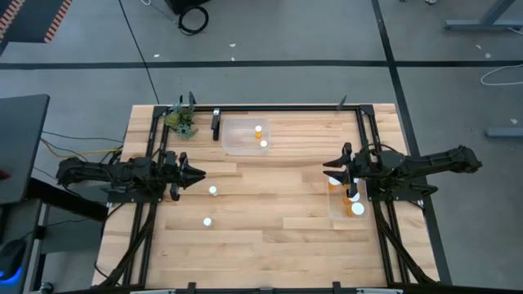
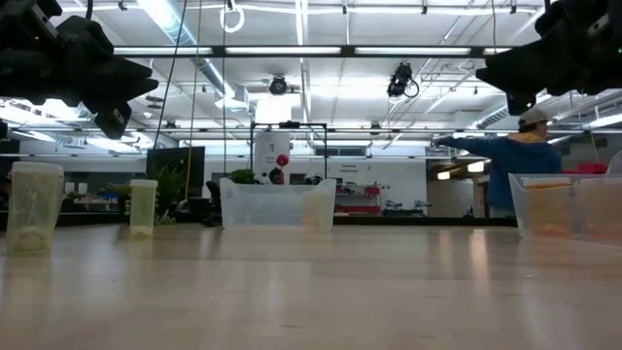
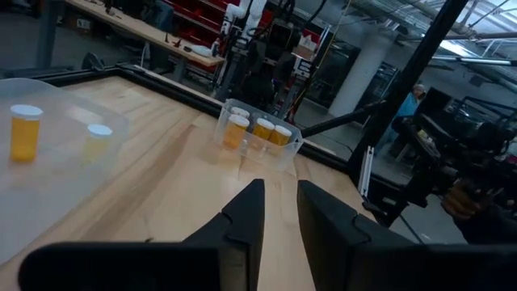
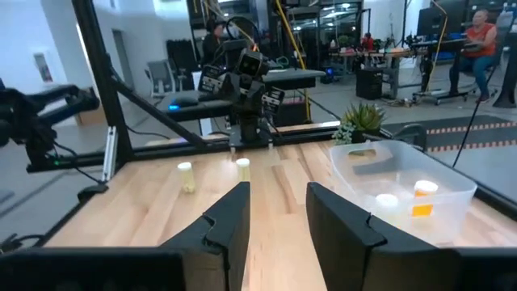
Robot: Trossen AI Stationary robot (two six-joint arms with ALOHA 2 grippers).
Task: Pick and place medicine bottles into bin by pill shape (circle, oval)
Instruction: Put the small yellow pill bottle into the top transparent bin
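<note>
From above, found two bottles (image 1: 212,190) loose on the table, awaiting sorting, others already in the far bin (image 1: 245,135) and right bin (image 1: 347,204). At each wrist, saw left gripper (image 3: 279,212) nearly shut, empty; right gripper (image 4: 276,212) slightly parted, empty, hovering.

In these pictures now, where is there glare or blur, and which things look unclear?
Low view: bright ceiling lights glare from behind, so both arms show as dark shapes; the near table is soft and the two bottles look pale. High view: even light, faint shadows. Left wrist view: the clear bin in front looks milky. Right wrist view: the own fingers are blurred.
</note>
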